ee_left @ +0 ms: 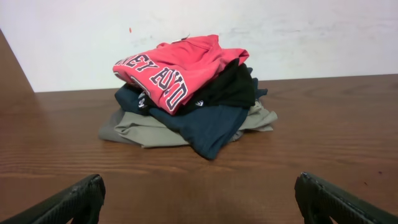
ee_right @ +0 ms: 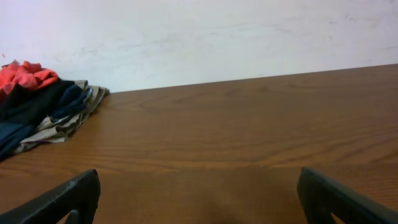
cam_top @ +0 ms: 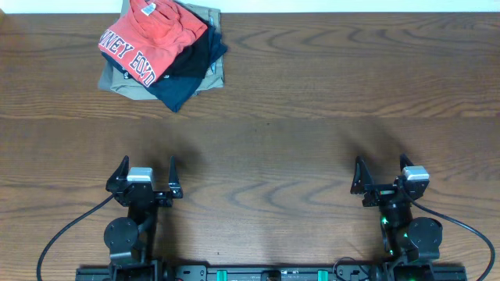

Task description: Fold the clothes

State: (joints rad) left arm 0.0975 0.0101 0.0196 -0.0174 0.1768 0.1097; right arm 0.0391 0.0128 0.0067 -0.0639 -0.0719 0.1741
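Observation:
The clothes are a red-orange T-shirt (cam_top: pixel 148 39) with white-edged dark block lettering, crumpled on top of a pile at the table's far left. In the left wrist view the T-shirt (ee_left: pixel 177 68) lies straight ahead, well beyond the fingers. Only a red corner of the T-shirt (ee_right: pixel 22 76) shows at the left edge of the right wrist view. My left gripper (cam_top: pixel 146 176) stands open near the front edge, nothing between its fingers. My right gripper (cam_top: pixel 383 173) is open too, far to the right of the pile, over bare wood.
Under the T-shirt lie a black garment (cam_top: pixel 195 55), a navy one (cam_top: pixel 176 90) and a khaki one (cam_top: pixel 125 82). The wooden table (cam_top: pixel 312 94) runs back to a white wall (ee_left: pixel 311 31). Cables trail from both grippers at the front edge.

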